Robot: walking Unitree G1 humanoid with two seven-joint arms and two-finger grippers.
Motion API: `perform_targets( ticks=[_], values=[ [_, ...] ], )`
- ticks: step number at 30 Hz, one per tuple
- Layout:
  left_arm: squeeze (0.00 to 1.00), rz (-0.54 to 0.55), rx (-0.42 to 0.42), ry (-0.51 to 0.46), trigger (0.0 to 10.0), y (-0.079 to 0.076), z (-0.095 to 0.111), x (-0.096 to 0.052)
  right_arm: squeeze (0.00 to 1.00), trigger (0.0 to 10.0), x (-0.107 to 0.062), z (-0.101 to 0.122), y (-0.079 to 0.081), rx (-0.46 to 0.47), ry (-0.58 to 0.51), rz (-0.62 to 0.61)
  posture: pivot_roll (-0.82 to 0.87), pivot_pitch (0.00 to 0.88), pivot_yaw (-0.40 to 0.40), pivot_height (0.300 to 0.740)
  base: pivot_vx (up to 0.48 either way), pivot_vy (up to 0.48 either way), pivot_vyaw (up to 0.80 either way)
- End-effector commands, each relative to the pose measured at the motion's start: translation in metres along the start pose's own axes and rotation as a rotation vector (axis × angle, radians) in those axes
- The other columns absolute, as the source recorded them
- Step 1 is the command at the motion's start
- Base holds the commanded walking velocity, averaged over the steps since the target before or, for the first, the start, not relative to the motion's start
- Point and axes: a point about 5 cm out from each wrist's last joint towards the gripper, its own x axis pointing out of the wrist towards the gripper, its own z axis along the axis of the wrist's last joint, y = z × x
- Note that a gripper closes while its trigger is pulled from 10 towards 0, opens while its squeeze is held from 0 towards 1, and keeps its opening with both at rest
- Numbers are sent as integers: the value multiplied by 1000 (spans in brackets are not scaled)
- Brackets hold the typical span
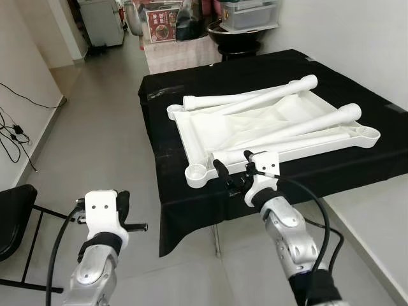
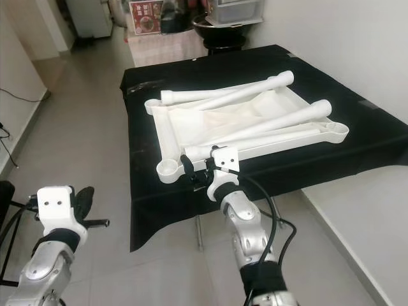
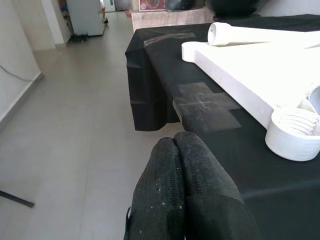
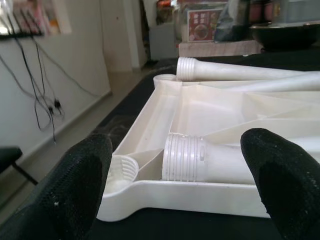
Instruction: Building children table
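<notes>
**Tabletop and legs, unassembled**

White plastic tabletop (image 1: 210, 131) lies upside down on the black-covered surface, ribbed underside up, round threaded socket (image 1: 196, 172) at each corner. Four white legs (image 1: 287, 131) lie loose across it, none screwed in. Nearest leg's threaded end (image 4: 184, 157) rests just beside the near corner socket.
</notes>
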Motion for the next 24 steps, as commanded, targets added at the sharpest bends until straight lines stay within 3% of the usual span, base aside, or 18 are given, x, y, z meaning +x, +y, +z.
perform_targets(
  ticks=[1,24],
  values=[
    [0,9,11,21,10000,3,-3,-1,0,10000,2,0,3,2,5,7,-97,43,73,740,0,0,0],
    [0,5,-1,37,10000,4,-8,-6,0,10000,1,-4,4,7,25,25,-114,46,74,740,0,0,0]
  ],
)
